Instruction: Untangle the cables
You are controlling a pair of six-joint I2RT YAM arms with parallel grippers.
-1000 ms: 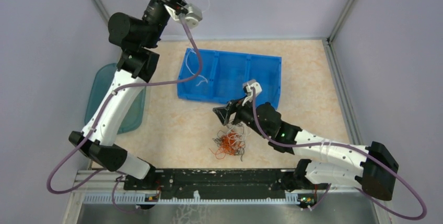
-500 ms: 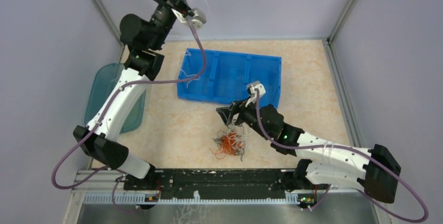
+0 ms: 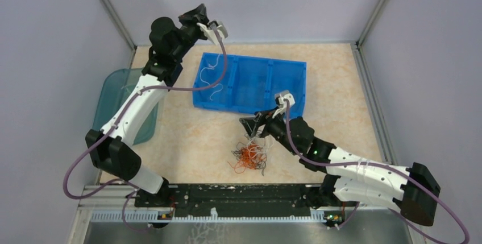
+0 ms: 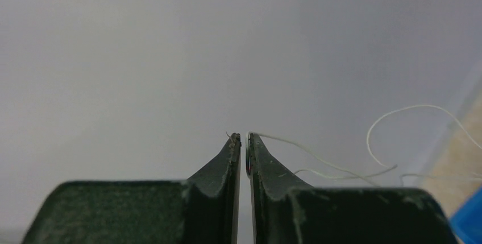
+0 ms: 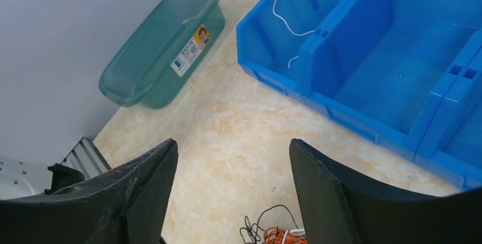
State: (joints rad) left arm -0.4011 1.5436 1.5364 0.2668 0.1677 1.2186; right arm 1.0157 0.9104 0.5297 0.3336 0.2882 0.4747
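Note:
The cables lie as a tangle of red-orange, black and white strands on the table, in front of the blue bin. My right gripper hangs open just behind and above that heap, holding nothing. The tangle's edge shows low between the right gripper's wide-set fingers. My left gripper is raised by the back wall, behind the bin's left end. Its jaws stand a narrow slit apart. A thin white strand clings to the right fingertip and trails off to the right.
The blue bin has three compartments. Loose white strands lie in its left one. A teal open container sits at the table's left edge. Grey walls enclose the table on three sides.
The left arm has swung down and right from its high pose, and its jaws have parted slightly. The right gripper has drifted a little to the right, still open.

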